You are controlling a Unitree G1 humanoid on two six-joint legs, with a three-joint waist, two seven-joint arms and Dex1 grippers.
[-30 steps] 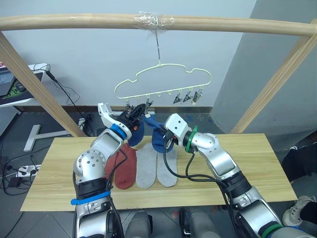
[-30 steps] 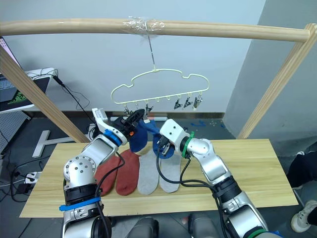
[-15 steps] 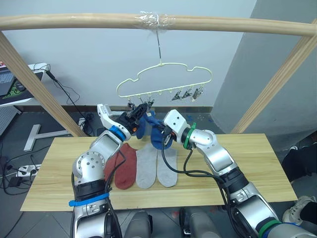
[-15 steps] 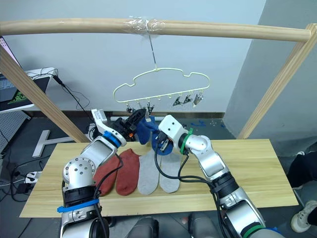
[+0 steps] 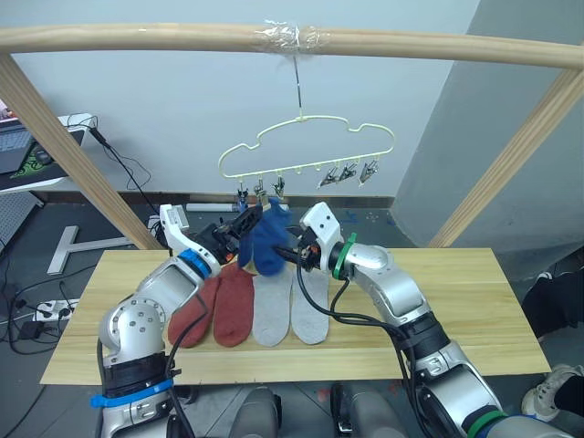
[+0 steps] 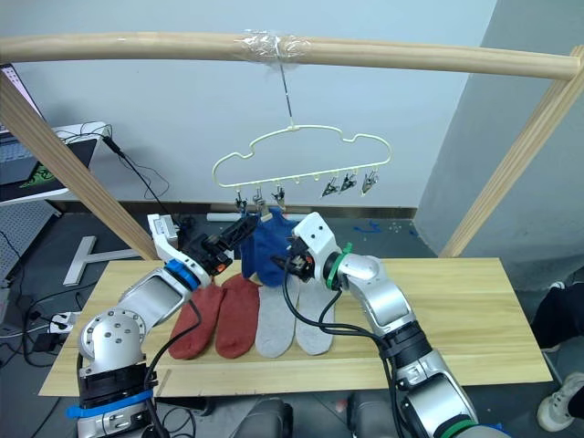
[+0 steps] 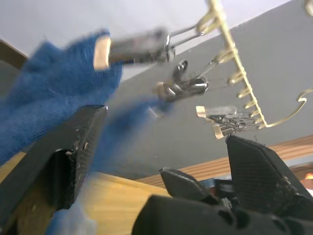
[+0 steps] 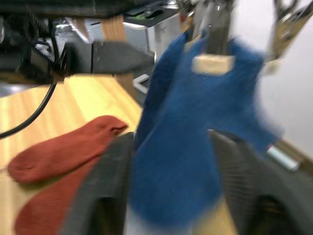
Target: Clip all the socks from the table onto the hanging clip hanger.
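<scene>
Below me the long light wooden plank table (image 5: 456, 310) carries four short knit socks side by side near its middle, toes toward me. On my left lie the two rust-red socks (image 5: 215, 307), touching each other. Just beside them to the right lie the two light grey socks (image 5: 288, 310), their far ends hidden behind my arms.

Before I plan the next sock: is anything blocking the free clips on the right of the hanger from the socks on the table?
My right gripper is. The three right-hand clips on the clip hanger hang bare above the grey socks; the blue socks hang further left.
</scene>
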